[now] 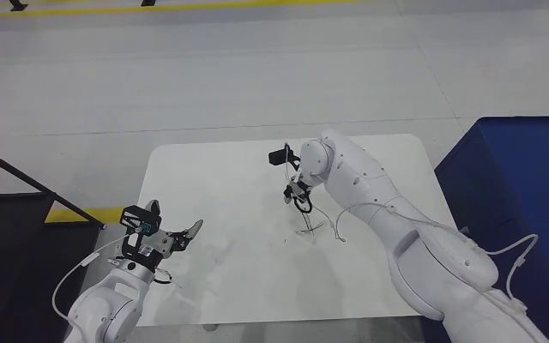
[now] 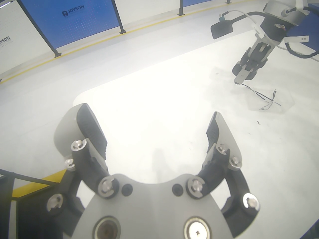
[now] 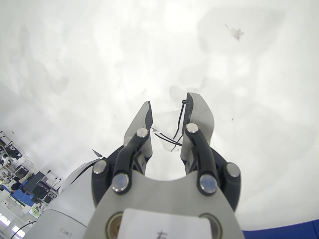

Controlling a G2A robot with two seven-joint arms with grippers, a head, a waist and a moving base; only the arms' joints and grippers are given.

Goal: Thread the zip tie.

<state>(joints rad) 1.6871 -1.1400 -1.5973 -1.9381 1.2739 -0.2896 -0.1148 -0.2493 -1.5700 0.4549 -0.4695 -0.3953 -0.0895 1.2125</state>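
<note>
Several thin black zip ties [image 1: 313,227] lie loose on the white table [image 1: 223,180], on a clear plastic sheet [image 2: 286,100]. My right gripper [image 1: 298,199] points down at their far end, its tips close to the table. In the right wrist view, my right gripper [image 3: 169,100] is open. One zip tie [image 3: 180,120] runs along the inside of one finger, its head near that tip, and the other pad does not touch it. My left gripper [image 2: 150,115] is open and holds nothing; it hovers over the table's near left corner [image 1: 176,219], far from the ties.
A blue bin [image 1: 506,189] stands just off the table's right side. A black frame [image 1: 34,189] and yellow floor tape [image 1: 81,214] lie to the left. Blue and white fence panels [image 2: 69,13] stand behind. Bare tabletop separates the two grippers.
</note>
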